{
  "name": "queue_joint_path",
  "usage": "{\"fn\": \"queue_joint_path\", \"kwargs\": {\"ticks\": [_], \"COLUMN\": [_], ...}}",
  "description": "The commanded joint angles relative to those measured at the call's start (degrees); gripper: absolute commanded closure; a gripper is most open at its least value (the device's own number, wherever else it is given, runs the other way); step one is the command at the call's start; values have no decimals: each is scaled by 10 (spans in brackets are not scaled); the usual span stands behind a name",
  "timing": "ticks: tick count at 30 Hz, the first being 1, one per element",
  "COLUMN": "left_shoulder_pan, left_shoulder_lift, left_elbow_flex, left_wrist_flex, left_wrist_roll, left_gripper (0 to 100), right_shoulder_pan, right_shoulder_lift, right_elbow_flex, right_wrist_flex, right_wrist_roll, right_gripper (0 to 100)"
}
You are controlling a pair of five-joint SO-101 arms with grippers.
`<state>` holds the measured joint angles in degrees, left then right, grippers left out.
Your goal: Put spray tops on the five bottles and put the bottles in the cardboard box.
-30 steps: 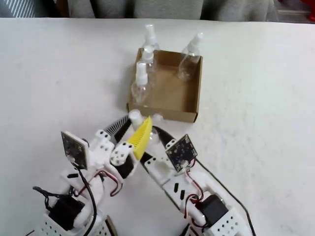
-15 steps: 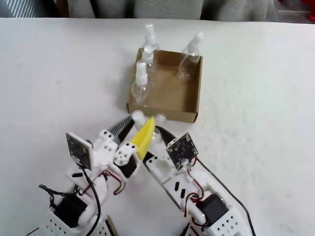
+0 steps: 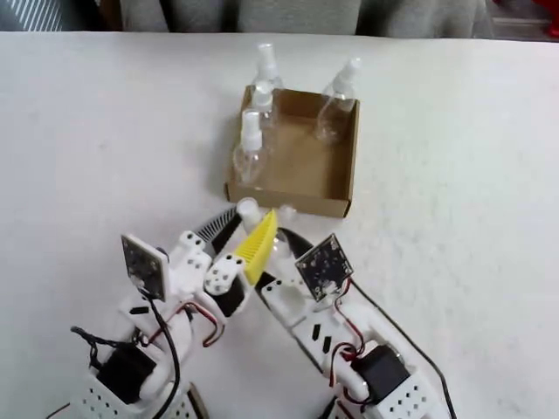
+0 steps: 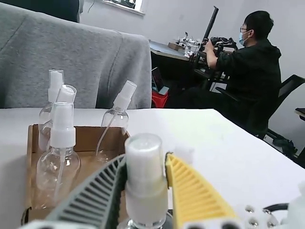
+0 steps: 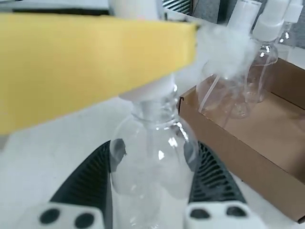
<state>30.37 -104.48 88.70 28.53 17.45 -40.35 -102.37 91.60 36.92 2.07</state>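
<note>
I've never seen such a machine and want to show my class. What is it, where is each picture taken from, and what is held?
Two small robot arms sit side by side at a white table. One picture looks down from a fixed camera; the other two come from a camera on each arm's wrist. On the table is a shallow brown cardboard box, with four clear plastic bottles with white spray tops in or just at it. Nearer the arms, the right gripper clasps a fifth clear bottle, and the left gripper, with one yellow finger, pinches the white spray top on its neck.
</note>
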Motion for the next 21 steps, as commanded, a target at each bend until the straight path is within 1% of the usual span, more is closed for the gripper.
{"fn": "queue_joint_path", "kwargs": {"ticks": [1,7,10,13,21], "left_shoulder_pan": [12,12,20,43,45], "left_shoulder_lift": [26,208,269,275,275], "left_elbow_flex": [-46,-149,-182,-185,-161], "left_wrist_flex": [7,5,5,7,25], "left_wrist_roll": [-4,-5,-38,-60,-62], "left_gripper": [979,978,978,978,978], "right_shoulder_pan": [6,12,32,36,35], "right_shoulder_lift": [-9,-9,-9,-9,-8], "right_elbow_flex": [-39,-40,-48,-49,-49], "right_wrist_flex": [0,-4,-4,-2,1], "right_wrist_roll": [-1,-1,-1,-1,-1], "right_gripper": [981,981,980,980,980]}}
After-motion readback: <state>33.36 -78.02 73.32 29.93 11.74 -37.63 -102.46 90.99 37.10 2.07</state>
